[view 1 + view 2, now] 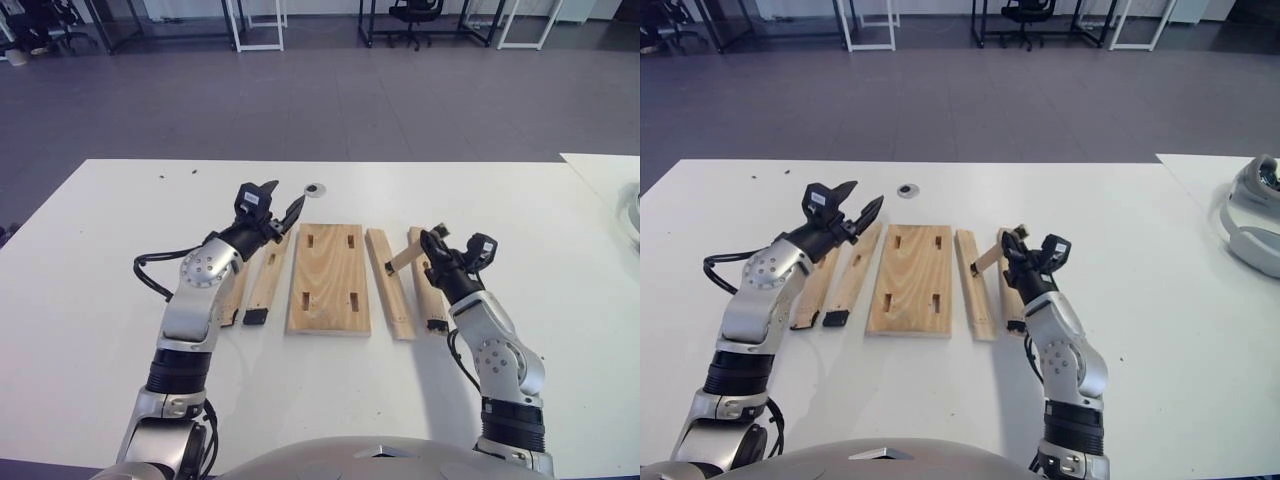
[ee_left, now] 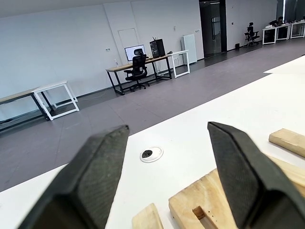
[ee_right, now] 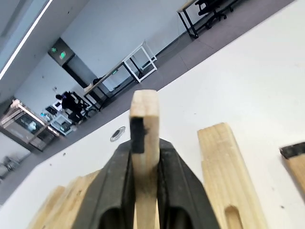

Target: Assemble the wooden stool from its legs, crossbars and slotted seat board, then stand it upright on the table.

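- The right gripper [image 1: 432, 243] pinches a short crossbar [image 1: 408, 258] by one end. In the right wrist view both fingers [image 3: 119, 186] are pressed flat against the wood.
- The crossbar's free, dark-tipped end points to the robot's left and reaches the inner right leg [image 1: 393, 300]. The head views do not show whether tip and leg touch.
- That leg lies flat on the surface [image 1: 120, 230], long axis running away from the robot, just beside the right edge of the seat board [image 1: 328, 285]. The outer right leg [image 1: 430, 302] lies parallel to it, beneath the right gripper.
- The seat board lies flat at centre, slots facing up.
- The left gripper [image 1: 285, 197] is spread wide and holds nothing. It hovers over the far end of the inner left leg [image 1: 268, 280], near the board's far left corner. The outer left leg [image 1: 236, 295] is partly behind the arm.
- Judgement: the step in hand is seating the crossbar in a leg. The right arm is the nearer one. The move turns on bringing the crossbar tip square across the leg's long axis.
- The right wrist view makes plain a slot [image 3: 230, 210] cut in a leg just beside the crossbar; which right leg cannot be told. The head views give the overall layout instead.
- The left wrist view looks between the spread fingers to a grommet [image 2: 151, 154] in the surface.
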